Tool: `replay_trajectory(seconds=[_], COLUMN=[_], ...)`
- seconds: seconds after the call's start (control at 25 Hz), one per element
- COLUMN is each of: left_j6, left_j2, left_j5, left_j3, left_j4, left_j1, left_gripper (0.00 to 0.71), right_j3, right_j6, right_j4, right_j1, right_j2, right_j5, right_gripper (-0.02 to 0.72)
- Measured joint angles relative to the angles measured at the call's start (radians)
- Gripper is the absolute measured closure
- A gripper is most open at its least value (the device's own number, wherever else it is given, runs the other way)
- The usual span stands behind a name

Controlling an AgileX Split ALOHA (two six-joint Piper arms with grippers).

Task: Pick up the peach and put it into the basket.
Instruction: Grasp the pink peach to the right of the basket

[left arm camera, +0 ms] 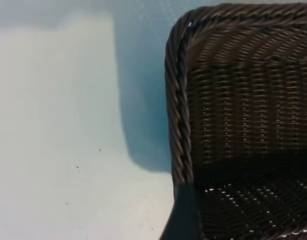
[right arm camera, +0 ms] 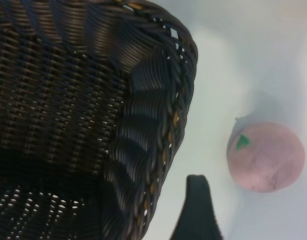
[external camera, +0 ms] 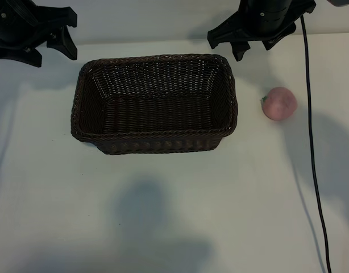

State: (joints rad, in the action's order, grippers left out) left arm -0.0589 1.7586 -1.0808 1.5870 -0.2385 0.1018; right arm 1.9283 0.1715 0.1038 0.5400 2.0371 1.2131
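Since the peach (external camera: 279,103) sits on the counter (external camera: 174,216), just beside the basket's (external camera: 154,102) right end and apart from it, I judge the job barely begun. Nothing lies in the basket. My right claw (external camera: 254,48) hangs above the counter's far edge, near the basket's far right corner, spread and holding nothing; its wrist view shows the peach close by and one fingertip (right arm camera: 196,210). My left claw (external camera: 44,48) hangs off the far left corner, spread too, and idle. All of it is left: reach the peach, pinch it, lift, carry it over the rim, let go.
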Motion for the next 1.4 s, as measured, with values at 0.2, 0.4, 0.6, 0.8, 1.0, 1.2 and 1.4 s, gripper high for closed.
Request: replay_trajectory(seconds=[0.2,0.4,0.6,0.8,1.0,1.2,1.4], left_j6=[0.000,0.000,0.000,0.000,0.000,0.000,0.000], left_j2=[0.000,0.000,0.000,0.000,0.000,0.000,0.000], left_j5=[-0.001,0.006,0.011,0.012,0.012,0.012,0.012], left_j3=[0.001,0.001,0.001,0.001,0.001,0.001,0.001], left_j4=[-0.009,-0.009,-0.010,-0.010,-0.010,-0.010,-0.010], left_j1=[0.000,0.000,0.000,0.000,0.000,0.000,0.000], left_gripper=[0.116,0.116,0.116,0.117,0.117,0.117,0.117], right_j3=[0.000,0.000,0.000,0.000,-0.047,-0.163,-0.217], right_j6=[0.025,0.009,-0.002,-0.008,-0.017,-0.017,-0.015], right_j4=[-0.030,-0.104,-0.115,-0.115,-0.114,-0.114,-0.112], right_j1=[-0.063,-0.159,-0.172,-0.172,-0.172,-0.172,-0.172], right_j2=[-0.022,-0.030,-0.030,-0.030,-0.032,-0.032,-0.032], right_j5=[0.004,0.007,0.007,0.007,0.005,-0.018,-0.071], right_gripper=[0.170,0.170,0.170,0.170,0.170,0.170,0.170])
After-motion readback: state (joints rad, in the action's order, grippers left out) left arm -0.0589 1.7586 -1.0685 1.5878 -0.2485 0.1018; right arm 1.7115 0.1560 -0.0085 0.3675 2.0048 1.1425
